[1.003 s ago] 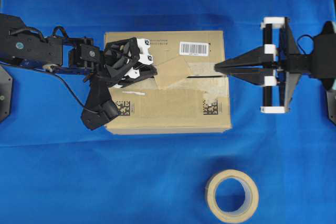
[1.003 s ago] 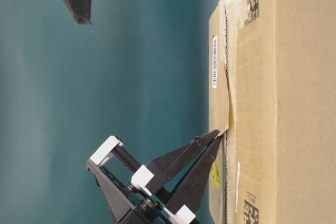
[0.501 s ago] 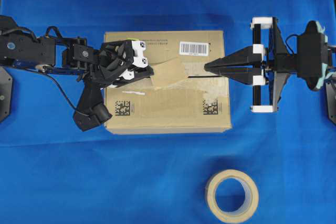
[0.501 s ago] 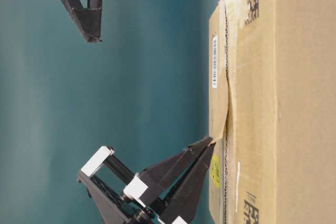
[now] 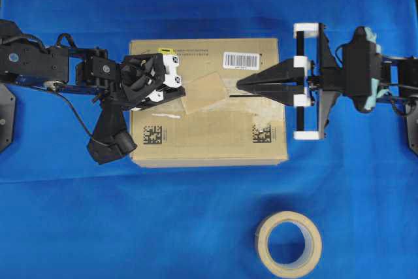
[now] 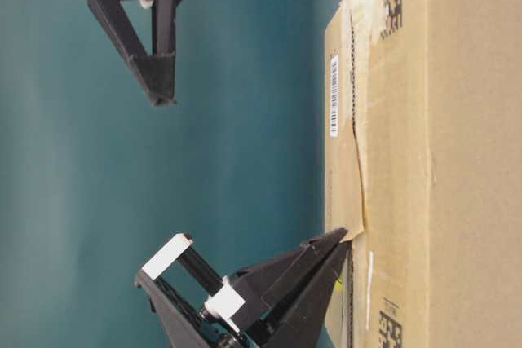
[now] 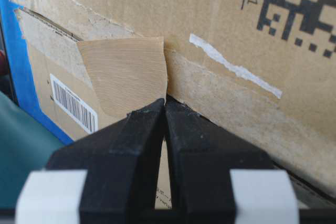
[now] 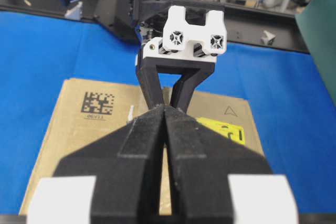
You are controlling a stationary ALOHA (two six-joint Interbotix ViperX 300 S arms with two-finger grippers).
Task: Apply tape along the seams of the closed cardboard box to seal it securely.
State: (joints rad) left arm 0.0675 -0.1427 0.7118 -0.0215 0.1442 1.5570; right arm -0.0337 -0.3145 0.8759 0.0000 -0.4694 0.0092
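The cardboard box point(image 5: 209, 136) lies in the middle of the blue cloth. A square tan piece of tape point(image 5: 204, 93) rests almost flat over the seams point(image 6: 352, 71) on its top. My left gripper point(image 5: 185, 91) is shut on the tape's left corner, low against the box top; the left wrist view shows the tips point(image 7: 166, 102) meeting at the corner of the tape point(image 7: 126, 72). My right gripper point(image 5: 238, 85) is shut and holds nothing. It hangs well above the box point(image 6: 440, 160), pointing at the tape's right edge, and faces the left gripper point(image 8: 170, 98).
A beige tape roll point(image 5: 288, 244) lies on the cloth in front of the box. The box top carries a white barcode label point(image 5: 240, 60), a yellow sticker point(image 8: 223, 129) and two square codes point(image 5: 152, 134) point(image 5: 262, 133). Blue cloth surrounds the box.
The right gripper has travelled left over the box toward the tape. The left gripper drew back to the left and down, and the tape went from lifted to nearly flat.
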